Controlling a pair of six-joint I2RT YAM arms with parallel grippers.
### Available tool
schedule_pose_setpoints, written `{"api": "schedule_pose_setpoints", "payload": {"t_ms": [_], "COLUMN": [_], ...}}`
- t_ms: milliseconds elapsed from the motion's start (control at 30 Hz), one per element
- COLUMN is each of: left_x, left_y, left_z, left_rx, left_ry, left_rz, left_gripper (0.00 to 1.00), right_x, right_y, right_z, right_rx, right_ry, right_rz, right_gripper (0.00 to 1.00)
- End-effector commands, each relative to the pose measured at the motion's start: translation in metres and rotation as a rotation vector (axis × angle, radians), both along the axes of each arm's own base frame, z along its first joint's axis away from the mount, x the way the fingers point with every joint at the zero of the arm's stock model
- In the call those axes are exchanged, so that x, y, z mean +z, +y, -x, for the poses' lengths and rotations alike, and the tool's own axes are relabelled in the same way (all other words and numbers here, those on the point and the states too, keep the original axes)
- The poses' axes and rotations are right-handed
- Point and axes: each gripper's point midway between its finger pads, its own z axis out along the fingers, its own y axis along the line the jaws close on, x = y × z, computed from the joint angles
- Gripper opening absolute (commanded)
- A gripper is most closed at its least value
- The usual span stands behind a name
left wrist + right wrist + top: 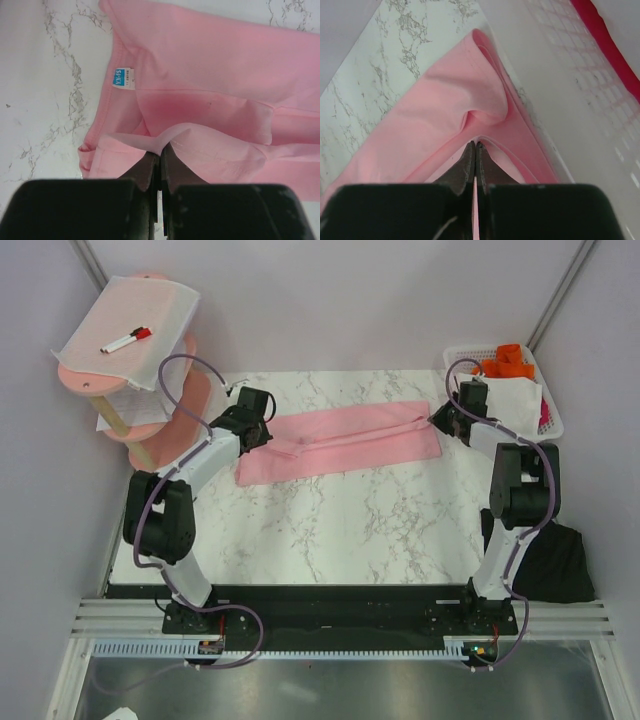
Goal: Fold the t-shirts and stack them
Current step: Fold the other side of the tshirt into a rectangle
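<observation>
The black shirt (555, 565) is seen bunched in a heap at the right edge of the table (350, 530), close to the near right corner and just beside the lower part of the right arm (515, 500). It is touched by neither gripper.

Farther back, the pink shirt (340, 440) is laid out as a long folded band across the far half of the table, running from near the left edge towards the far right corner, with its left end slightly nearer than its right. Its white tag (123, 78), printed with a blue patch, is shown at the neckline on the left end, facing up.

The left gripper (160, 150) is closed down on a raised fold of pink cloth at the left end, its jaws pressed together with only the thin layer between them. The right gripper (475, 146) is likewise clamped on the edge of the shirt at the right end, the jaws nearly meeting around the cloth, and a ridge of fabric is pulled up in front of them.

At the far right corner a white basket (553, 428) is placed, holding orange pieces (508, 362) and a white cloth (520, 400). At the far left corner a pink tiered shelf (160, 425) is set, its top covered by a white mesh sheet (90, 330) on which a red and white marker (126, 339) is laid
</observation>
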Motion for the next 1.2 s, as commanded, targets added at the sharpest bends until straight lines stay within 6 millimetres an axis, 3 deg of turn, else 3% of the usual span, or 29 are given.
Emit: {"api": "schedule_pose_setpoints", "payload": {"t_ms": [0,100,133,200,233,267,333,367,400,467,500,567,600,633,667,700,800,833,900,967,1000,1033,1100,1167], "left_x": [0.012,0.013,0.013,0.019,0.02,0.012,0.021,0.008,0.018,0.003,0.008,0.001,-0.008,-0.01,-0.013,-0.011,-0.006,0.009,0.011,0.032,0.025,0.037,0.026,0.028], "left_y": [-0.001,-0.003,-0.005,-0.008,-0.006,-0.005,-0.005,-0.003,-0.004,-0.004,-0.004,-0.001,-0.002,0.0,0.001,0.003,0.006,0.006,0.007,0.002,0.002,-0.004,-0.006,-0.015], "left_z": [-0.024,-0.032,-0.037,-0.045,-0.049,-0.051,-0.063,-0.065,-0.074,-0.082,-0.088,-0.096,-0.099,-0.101,-0.101,-0.1,-0.092,-0.091,-0.082,-0.076,-0.068,-0.065,-0.054,-0.048], "left_rx": [-0.028,-0.037,-0.04,-0.049,-0.047,-0.044,-0.037,-0.036,-0.036,-0.033,-0.033,-0.028,-0.028,-0.022,-0.012,-0.005,0.005,0.004,-0.005,-0.021,-0.029,-0.05,-0.059,-0.076], "left_ry": [-0.039,-0.04,-0.04,-0.056,-0.057,-0.034,-0.05,-0.01,-0.03,0.002,0.002,0.024,0.061,0.071,0.084,0.083,0.079,0.049,0.046,-0.004,0.015,-0.019,0.002,-0.007], "left_rz": [0.001,0.014,0.015,0.016,0.013,0.006,0.007,-0.005,-0.004,-0.021,-0.024,-0.03,-0.038,-0.039,-0.041,-0.045,-0.051,-0.04,-0.044,-0.025,-0.026,-0.004,0.004,0.023], "left_gripper": [0.02,0.02,0.02,0.02,0.02,0.02,0.03,0.03,0.03,0.03,0.03,0.11,0.66,0.83,0.92,1.0,1.0,1.0,1.0,1.0,1.0,1.0,1.0,1.0], "right_x": [-0.002,-0.016,-0.018,-0.015,-0.011,-0.003,0.007,0.015,0.018,0.025,0.027,0.03,0.03,0.031,0.034,0.035,0.043,0.045,0.049,0.051,0.053,0.053,0.05,0.038], "right_y": [0.005,0.008,0.009,0.011,0.011,0.009,0.011,0.012,0.015,0.02,0.025,0.031,0.033,0.033,0.033,0.049,0.053,0.053,0.055,0.059,0.06,0.06,0.059,0.059], "right_z": [-0.024,-0.027,-0.027,-0.027,-0.026,-0.025,-0.024,-0.023,-0.024,-0.026,-0.026,-0.027,-0.026,-0.026,-0.027,-0.024,-0.024,-0.024,-0.027,-0.029,-0.03,-0.033,-0.037,-0.045], "right_rx": [0.016,0.033,0.041,0.046,0.043,0.035,0.043,0.052,0.066,0.096,0.118,0.146,0.157,0.164,0.168,0.202,0.207,0.207,0.214,0.227,0.229,0.226,0.216,0.21], "right_ry": [-0.015,0.034,0.035,-0.008,-0.026,-0.059,-0.096,-0.115,-0.126,-0.143,-0.147,-0.159,-0.163,-0.167,-0.175,-0.178,-0.198,-0.205,-0.222,-0.236,-0.244,-0.255,-0.254,-0.227], "right_rz": [0.0,-0.005,-0.006,-0.013,-0.017,-0.01,-0.011,-0.007,-0.004,-0.002,-0.011,-0.014,-0.017,-0.014,-0.005,0.008,0.059,0.063,0.056,0.046,0.042,0.035,0.035,0.033], "right_gripper": [0.04,0.18,0.39,0.66,0.88,0.98,0.98,0.98,0.98,0.98,0.98,0.98,0.98,0.98,0.98,0.98,0.98,0.98,0.98,0.98,0.98,0.98,0.98,0.98]}}
